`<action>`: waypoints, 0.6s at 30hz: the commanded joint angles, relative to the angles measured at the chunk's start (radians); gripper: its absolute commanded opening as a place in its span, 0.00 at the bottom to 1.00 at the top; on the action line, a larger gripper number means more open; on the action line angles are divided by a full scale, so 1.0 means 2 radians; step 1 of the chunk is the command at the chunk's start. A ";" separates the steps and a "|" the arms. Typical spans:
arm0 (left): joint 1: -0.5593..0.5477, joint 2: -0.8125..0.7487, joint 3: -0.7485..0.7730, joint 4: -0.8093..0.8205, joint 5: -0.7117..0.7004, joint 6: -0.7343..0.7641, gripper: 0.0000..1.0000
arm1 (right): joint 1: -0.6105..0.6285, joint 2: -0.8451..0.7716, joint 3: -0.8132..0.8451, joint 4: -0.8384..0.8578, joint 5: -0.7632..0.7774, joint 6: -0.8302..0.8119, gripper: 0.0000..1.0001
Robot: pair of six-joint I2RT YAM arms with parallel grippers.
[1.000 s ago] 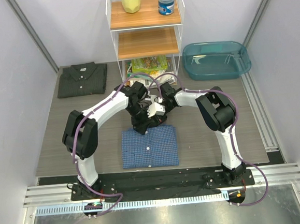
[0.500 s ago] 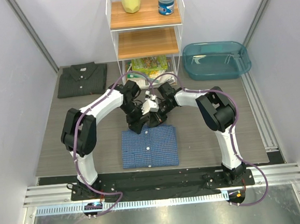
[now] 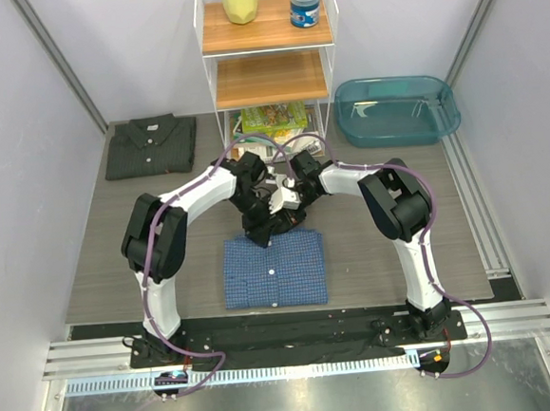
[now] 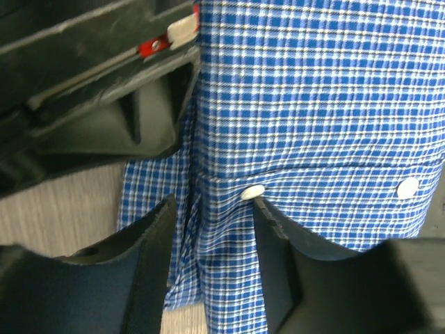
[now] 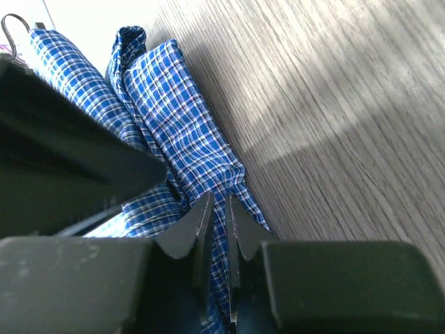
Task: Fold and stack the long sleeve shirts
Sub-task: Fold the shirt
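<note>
Even overhead light on the bench, harder contrast up close

From above, bright flat light falls evenly on the table point(image 3: 99, 267), leaving only faint shadows under the arms and a pale sheen on the metal strip point(image 3: 300, 403) at the near edge. At the left wrist, the blue checked shirt point(image 4: 313, 104) beyond the fingers point(image 4: 139, 278) of the left gripper point(image 4: 212, 209) is crisp; the fingers themselves loom dark and soft-edged. At the right wrist, light and grey shadow alternate across the wood grain right of the fingers point(image 5: 188, 233) of the right gripper point(image 5: 219, 202), the far grain blurs, and the top left corner burns out white
</note>
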 commanded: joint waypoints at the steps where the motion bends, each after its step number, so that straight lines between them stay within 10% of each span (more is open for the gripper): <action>1: -0.004 0.000 0.026 -0.004 0.025 0.018 0.29 | 0.001 0.005 0.014 0.001 0.003 -0.010 0.18; 18: -0.027 -0.043 0.062 -0.047 -0.019 0.020 0.05 | -0.002 0.008 0.010 0.002 0.003 -0.015 0.18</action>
